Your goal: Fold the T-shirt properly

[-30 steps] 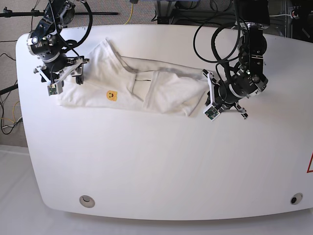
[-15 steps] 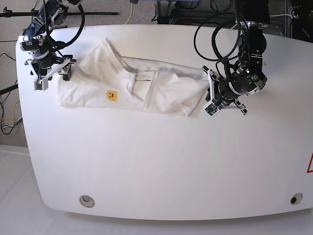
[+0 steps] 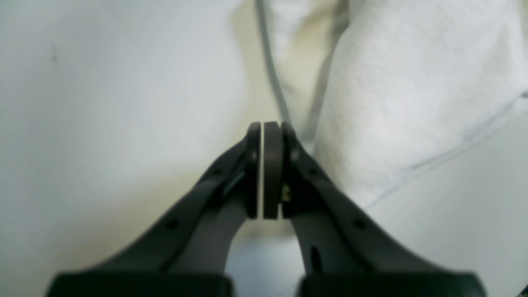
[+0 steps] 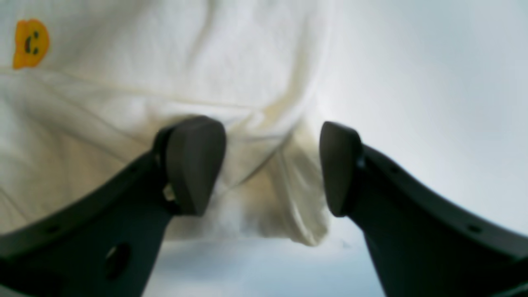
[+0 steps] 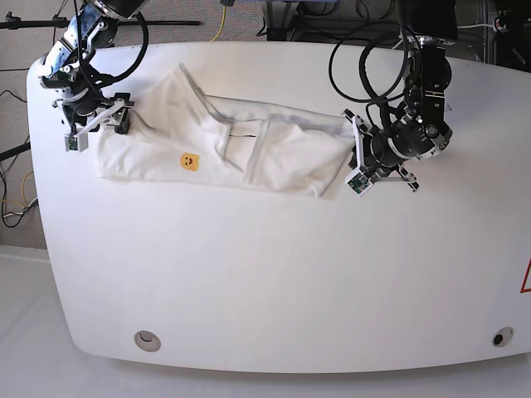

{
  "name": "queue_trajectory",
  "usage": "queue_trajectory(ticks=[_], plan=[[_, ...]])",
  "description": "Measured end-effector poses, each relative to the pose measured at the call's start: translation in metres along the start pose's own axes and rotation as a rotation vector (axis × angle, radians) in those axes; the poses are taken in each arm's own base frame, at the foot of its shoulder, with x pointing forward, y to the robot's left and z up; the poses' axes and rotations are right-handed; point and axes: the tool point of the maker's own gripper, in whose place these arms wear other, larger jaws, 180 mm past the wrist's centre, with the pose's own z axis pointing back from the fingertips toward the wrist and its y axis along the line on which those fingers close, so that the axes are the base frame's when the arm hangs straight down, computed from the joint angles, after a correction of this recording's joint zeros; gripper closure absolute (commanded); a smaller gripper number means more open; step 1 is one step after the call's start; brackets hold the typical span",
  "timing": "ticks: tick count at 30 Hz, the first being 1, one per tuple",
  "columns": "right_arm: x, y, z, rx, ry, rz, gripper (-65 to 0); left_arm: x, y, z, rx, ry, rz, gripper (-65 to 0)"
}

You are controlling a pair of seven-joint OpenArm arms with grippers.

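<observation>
The white T-shirt (image 5: 249,149) lies crumpled lengthwise across the far half of the table, back side up, with its yellow smiley (image 5: 191,160) showing. My right gripper (image 5: 124,126) is open at the shirt's left end. In the right wrist view it (image 4: 264,132) straddles a cloth corner (image 4: 288,198), one finger over cloth and one over bare table, with the smiley (image 4: 29,43) at the far left. My left gripper (image 5: 355,157) is at the shirt's right end. In the left wrist view it (image 3: 264,123) is shut, with a cloth fold (image 3: 392,103) just beside its tips. No cloth shows between the pads.
The white table (image 5: 249,274) has round holes near its front edge (image 5: 148,339) (image 5: 499,337) and a red mark at the right edge (image 5: 526,278). Cables and stands (image 5: 290,16) crowd the floor behind the far edge.
My right gripper swung out to the left off the shirt, then came back a little to its left end. My left gripper has hardly moved. The shirt lies the same.
</observation>
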Motion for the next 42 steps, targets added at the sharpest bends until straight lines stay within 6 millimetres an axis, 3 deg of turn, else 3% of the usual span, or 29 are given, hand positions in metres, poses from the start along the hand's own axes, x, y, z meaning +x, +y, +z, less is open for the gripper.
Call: queue_trajectory(ticks=[15, 21, 24, 26, 29, 31, 42], plan=[[-0.001, 0.046, -0.016, 0.107, 0.008, 0.027, -39.1, 0.001, 0.001, 0.000, 0.001, -0.002, 0.000, 0.0], [0.000, 0.052, -0.017, 0.118, -0.005, 0.017, -38.4, 0.001, 0.001, 0.000, 0.002, -0.001, -0.001, 0.0], [0.000, 0.052, -0.017, 0.118, -0.005, 0.017, -32.5, 0.001, 0.001, 0.000, 0.001, -0.001, -0.001, 0.0], [0.000, 0.052, -0.017, 0.118, -0.004, 0.017, -24.2, 0.001, 0.000, 0.000, 0.001, -0.002, 0.000, 0.0], [-0.002, 0.052, -0.017, 0.117, 0.004, 0.018, -6.7, 0.001, 0.001, 0.000, 0.002, -0.002, -0.001, 0.0], [-0.002, 0.052, -0.017, 0.119, 0.005, 0.017, 0.0, 0.001, 0.001, 0.000, 0.001, -0.001, -0.001, 0.0], [0.000, 0.053, -0.024, 0.134, -0.004, -0.003, 0.0, 0.001, 0.001, 0.000, 0.001, -0.001, -0.001, 0.0]])
